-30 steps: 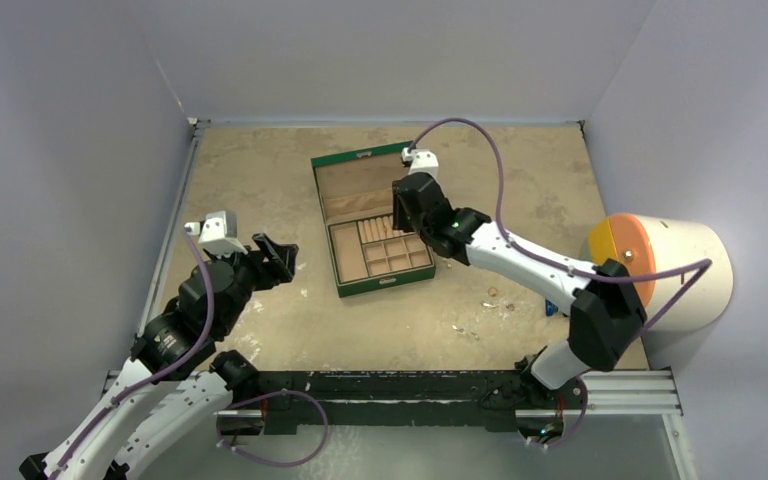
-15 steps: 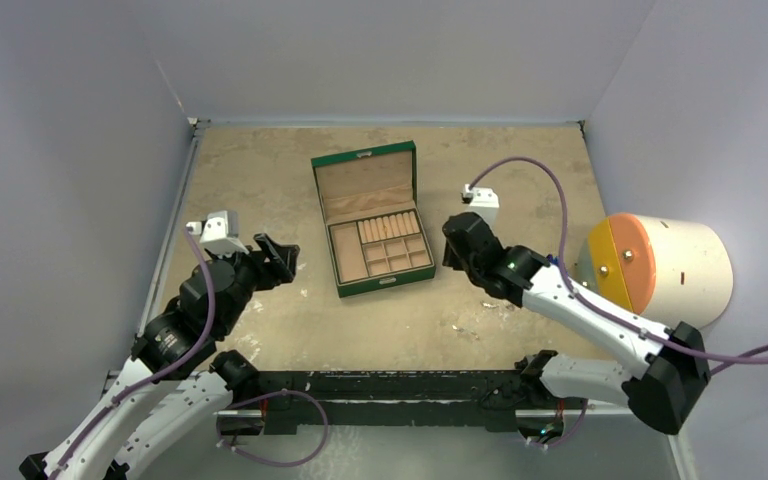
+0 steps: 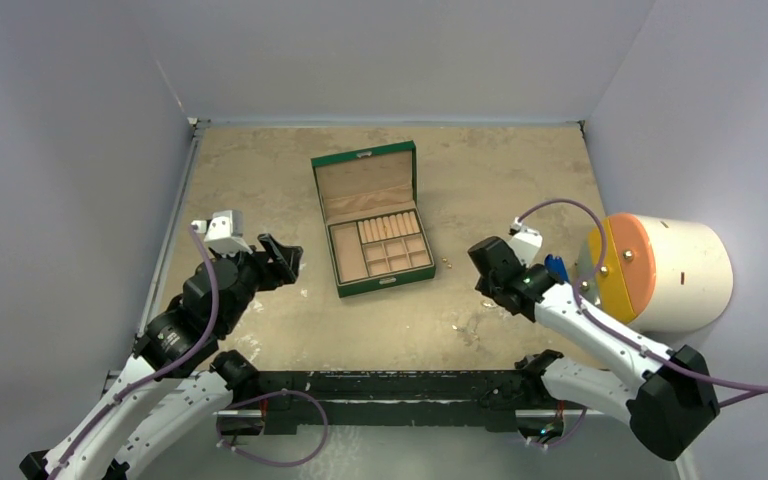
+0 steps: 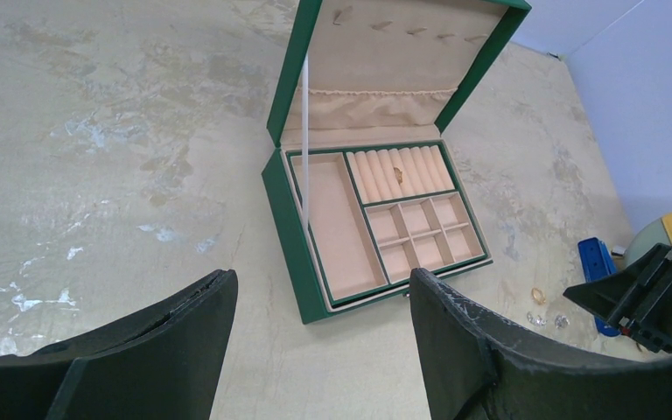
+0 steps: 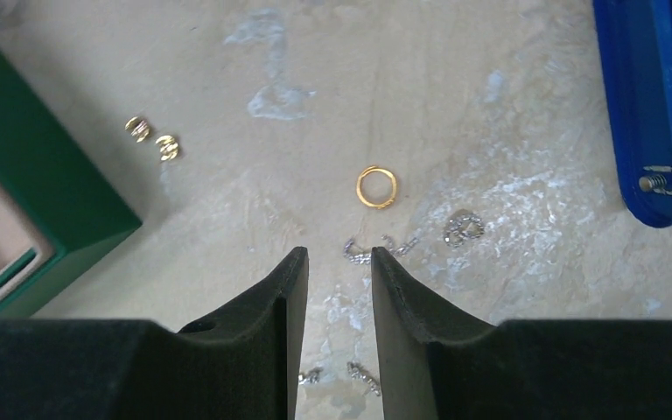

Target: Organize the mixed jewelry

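As the mixed jewelry (image 5: pixel 376 186) lies mid-frame, we hang our right hand (image 5: pixel 339 255) above it, narrowly apart and empty; our left hand (image 4: pixel 322 278) stands wide apart.

The open box (image 3: pixel 365 190) stands in the middle of the table (image 3: pixel 250 170). Loose jewelry pieces (image 5: pixel 376 186) lie on the table to the right of the box. The clip tool (image 5: pixel 643 114) lies further right, beside them.

The mottled beige table (image 3: pixel 260 170) carries an open green jewelry box (image 3: pixel 388 283) near its middle and, loose to the box's right, two small gold pieces (image 5: pixel 139 129) near its wall, a gold ring (image 5: pixel 376 186), silvery pieces (image 5: pixel 463 227) close by, and a blue clip-like tool (image 5: pixel 643 105).
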Tool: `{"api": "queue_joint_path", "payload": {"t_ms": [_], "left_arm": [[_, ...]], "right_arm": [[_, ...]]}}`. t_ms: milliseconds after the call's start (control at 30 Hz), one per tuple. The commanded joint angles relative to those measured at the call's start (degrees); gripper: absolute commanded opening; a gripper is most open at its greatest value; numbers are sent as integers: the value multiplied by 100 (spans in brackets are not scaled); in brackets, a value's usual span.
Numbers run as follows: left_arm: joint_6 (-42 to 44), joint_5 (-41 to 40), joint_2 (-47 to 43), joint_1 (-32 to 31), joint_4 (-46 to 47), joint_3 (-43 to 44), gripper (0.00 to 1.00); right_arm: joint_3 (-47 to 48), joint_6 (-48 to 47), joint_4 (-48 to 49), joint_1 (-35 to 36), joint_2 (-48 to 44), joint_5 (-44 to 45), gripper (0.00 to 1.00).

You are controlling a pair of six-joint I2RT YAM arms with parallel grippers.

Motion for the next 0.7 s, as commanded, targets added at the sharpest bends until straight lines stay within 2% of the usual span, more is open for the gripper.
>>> {"api": "queue_joint_path", "payload": {"t_ms": [0, 67, 300, 667], "left_arm": [[108, 50, 11, 31, 223, 13, 72], [121, 50, -4, 28, 230, 6, 72], [131, -11, -21, 27, 199, 21, 72], [127, 23, 37, 29, 208, 19, 72]], "right_arm": [[-21, 763, -104, -382, 193, 216, 37], [-10, 958, -126, -489, 386, 248, 38], [-172, 1372, 236, -685, 683, 158, 33], [-462, 1609, 627, -913, 979, -47, 29]]}}
